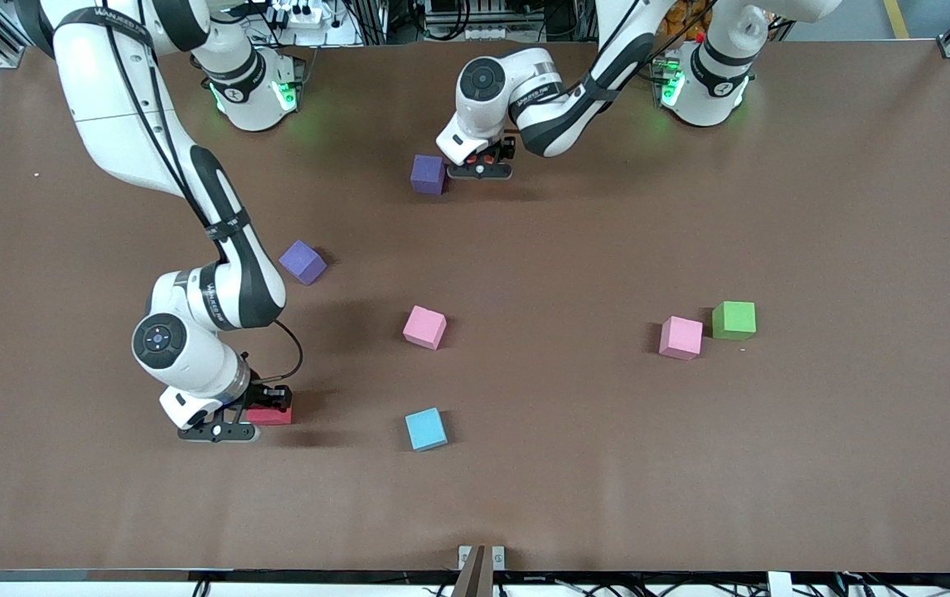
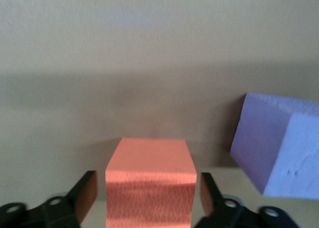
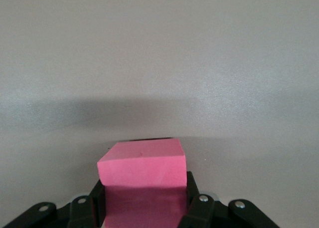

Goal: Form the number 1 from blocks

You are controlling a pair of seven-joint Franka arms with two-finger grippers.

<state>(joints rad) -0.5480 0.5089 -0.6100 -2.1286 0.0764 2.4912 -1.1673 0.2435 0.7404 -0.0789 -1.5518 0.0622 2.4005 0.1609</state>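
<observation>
An orange block (image 2: 149, 188) rests on the table between the fingers of my left gripper (image 1: 482, 168), near the robots' edge. The gripper (image 2: 148, 190) is open, with a thin gap on each side of the block. A dark purple block (image 1: 428, 174) lies right beside it, toward the right arm's end. My right gripper (image 1: 262, 411) is low at the table and shut on a red block (image 1: 270, 414). In the right wrist view its fingers (image 3: 192, 188) press that block (image 3: 142, 168) from both sides.
Loose on the brown table (image 1: 815, 207) are a lighter purple block (image 1: 302, 262), a pink block (image 1: 424, 327), a blue block (image 1: 426, 429), and toward the left arm's end another pink block (image 1: 680, 337) close beside a green block (image 1: 734, 320).
</observation>
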